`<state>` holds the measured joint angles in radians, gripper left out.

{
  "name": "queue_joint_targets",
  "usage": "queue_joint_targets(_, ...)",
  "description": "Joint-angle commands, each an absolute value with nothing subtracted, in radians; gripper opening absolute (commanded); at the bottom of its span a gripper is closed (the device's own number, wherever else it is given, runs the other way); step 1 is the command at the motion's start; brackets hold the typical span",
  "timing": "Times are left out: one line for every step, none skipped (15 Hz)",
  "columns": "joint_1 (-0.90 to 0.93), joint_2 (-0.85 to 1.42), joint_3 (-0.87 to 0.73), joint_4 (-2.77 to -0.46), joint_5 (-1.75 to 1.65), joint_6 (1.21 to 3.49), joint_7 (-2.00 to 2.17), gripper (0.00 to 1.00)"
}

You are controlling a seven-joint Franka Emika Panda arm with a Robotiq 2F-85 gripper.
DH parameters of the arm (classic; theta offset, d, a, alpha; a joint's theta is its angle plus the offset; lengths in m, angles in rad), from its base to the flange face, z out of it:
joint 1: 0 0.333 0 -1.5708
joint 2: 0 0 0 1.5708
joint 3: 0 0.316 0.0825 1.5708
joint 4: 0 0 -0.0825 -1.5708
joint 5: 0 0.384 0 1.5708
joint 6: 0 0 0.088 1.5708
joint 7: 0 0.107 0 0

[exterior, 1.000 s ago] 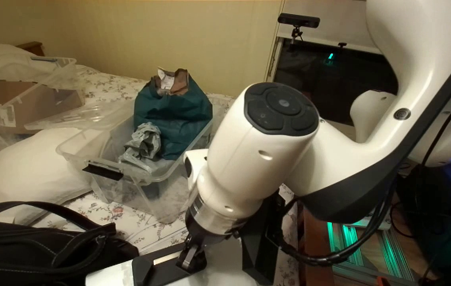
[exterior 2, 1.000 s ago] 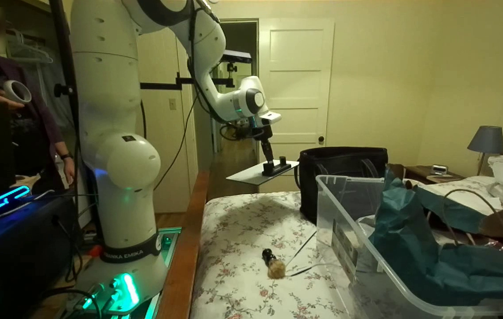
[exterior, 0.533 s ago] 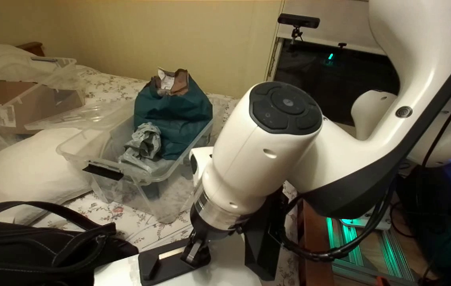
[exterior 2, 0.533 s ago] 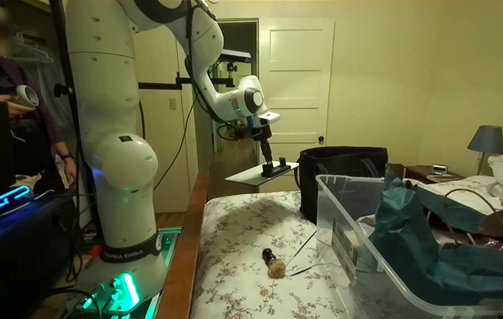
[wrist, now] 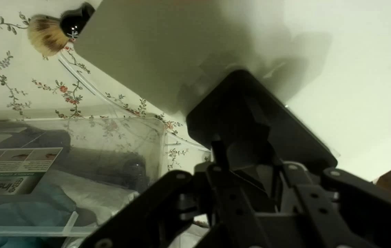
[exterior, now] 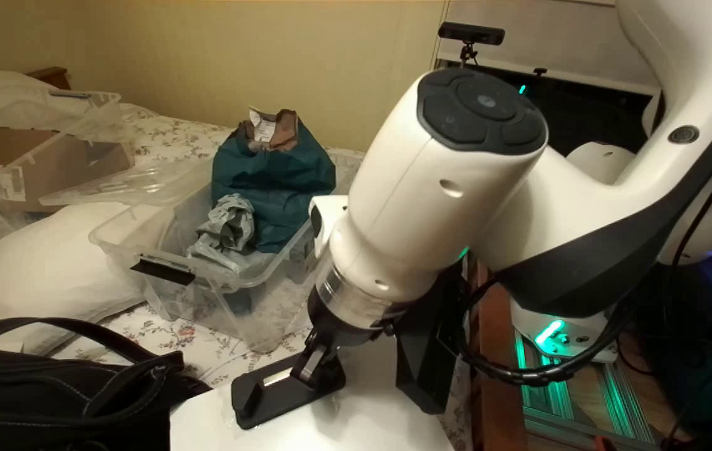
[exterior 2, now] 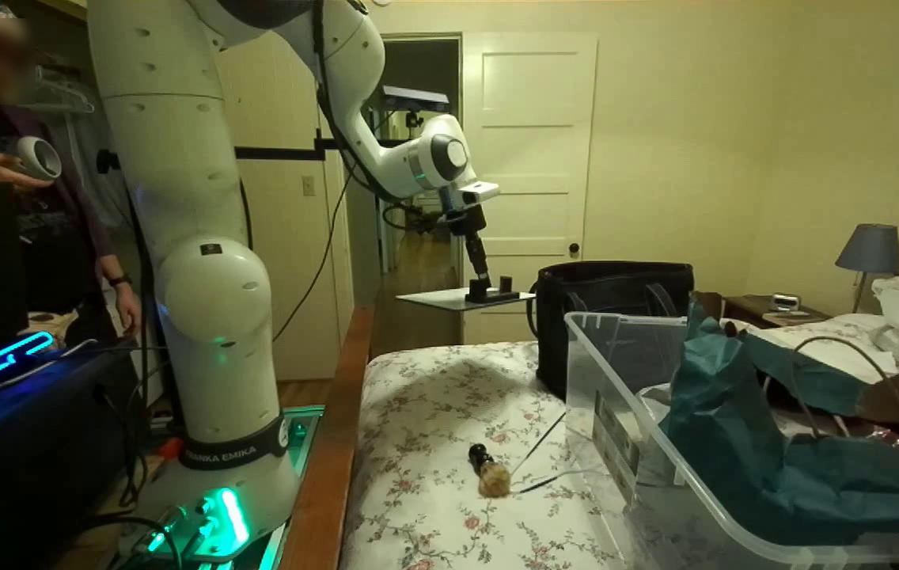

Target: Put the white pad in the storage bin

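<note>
The white pad (exterior: 306,429) is a flat white board with a black block (exterior: 262,398) fixed on its top. It also shows in an exterior view (exterior 2: 438,299) and in the wrist view (wrist: 360,75). My gripper (exterior 2: 482,279) is shut on the black block's raised part and holds the pad in the air above the bed, roughly level. The fingers show dark in the wrist view (wrist: 242,148). The storage bin (exterior: 262,313), a clear tub, stands on the bed apart from the pad; it also shows in an exterior view (exterior 2: 655,431) and the wrist view (wrist: 156,151).
The bin holds a teal bag (exterior: 268,188) and crumpled grey plastic (exterior: 230,222). A black bag (exterior 2: 616,317) stands beside the bin, near the pad's edge. A brush (exterior 2: 491,475) lies on the bed. A wooden bed rail (exterior 2: 335,443) runs between arm base and mattress.
The arm has risen slightly and drawn back towards its base with the pad held. The pad now looks more level and more edge-on in an exterior view. The bin has not moved.
</note>
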<state>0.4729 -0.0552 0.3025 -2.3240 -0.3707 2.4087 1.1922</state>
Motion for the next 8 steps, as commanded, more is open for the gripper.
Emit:
queue_joint_targets(0.434,-0.152,0.354,-2.335,-0.304,2.362,1.175,0.07)
queue_joint_targets(0.431,-0.163,0.361,-2.338,-0.279,2.367,1.149,0.07)
queue_joint_targets(0.43,-0.171,0.366,-2.342,-0.253,2.376,1.12,0.07)
queue_joint_targets(0.429,-0.181,0.37,-2.347,-0.224,2.389,1.091,0.07)
queue_joint_targets(0.425,-0.188,0.376,-2.346,-0.209,2.376,1.085,0.07)
queue_joint_targets(0.423,-0.2,0.379,-2.353,-0.186,2.38,1.075,0.07)
queue_joint_targets(0.42,-0.213,0.383,-2.361,-0.176,2.38,1.079,0.07)
queue_joint_targets(0.417,-0.229,0.387,-2.371,-0.166,2.391,1.084,0.07)
